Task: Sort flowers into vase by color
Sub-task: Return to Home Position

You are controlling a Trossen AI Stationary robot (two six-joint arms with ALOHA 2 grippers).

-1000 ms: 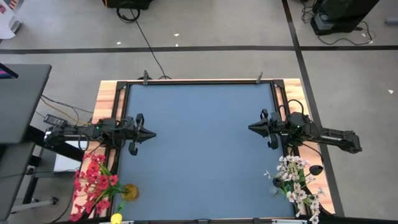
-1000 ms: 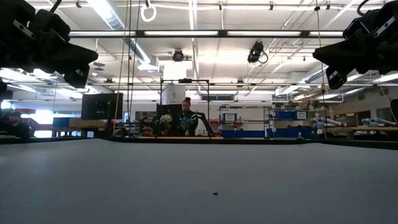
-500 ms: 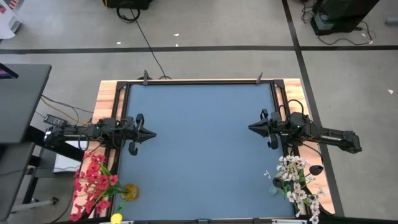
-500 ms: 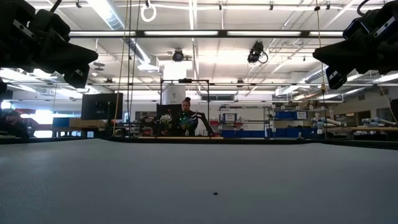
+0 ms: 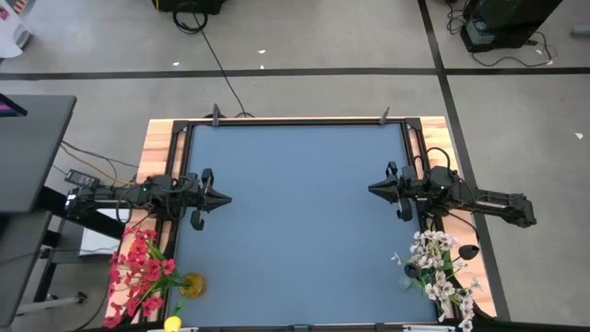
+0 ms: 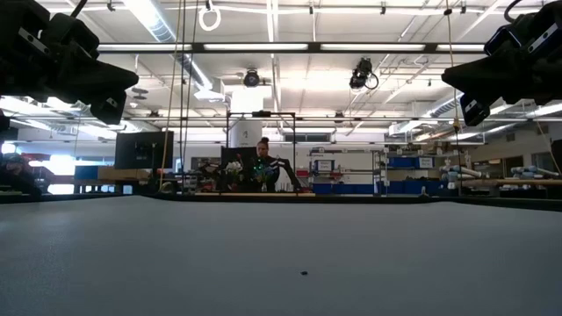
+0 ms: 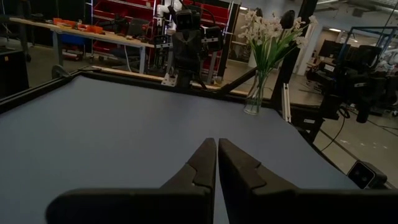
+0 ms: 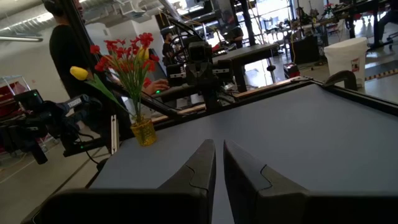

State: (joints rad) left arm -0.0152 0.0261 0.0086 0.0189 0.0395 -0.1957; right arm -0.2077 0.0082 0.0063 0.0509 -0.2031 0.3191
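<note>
Note the red flowers (image 5: 138, 269) and yellow flower (image 5: 172, 323) in the yellow vase (image 5: 192, 285), lower left. The left gripper (image 5: 226, 199), mid-left, and right gripper (image 5: 371, 189), mid-right, hover the left with fingers pressed together, the right with fingers slightly apart. White flowers (image 5: 441, 272) stand lower right.

The middle of the counter (image 5: 295, 212) is open. Red flowers (image 5: 138, 272) and white flowers (image 5: 441, 272) crowd two of its corners.

Plain blue-grey table (image 5: 295, 184), framed in black, with pale wood strips (image 5: 155, 148) along the sides. Red flowers (image 5: 138, 267) and a yellow tulip (image 8: 79, 73) on green stalks in an amber-yellow vase (image 5: 192, 284). White flowers (image 5: 441, 267) with green leaves in a clear vase (image 7: 252, 99). Black arms (image 5: 120, 195). Grey floor (image 5: 304, 46), dark stripes.
</note>
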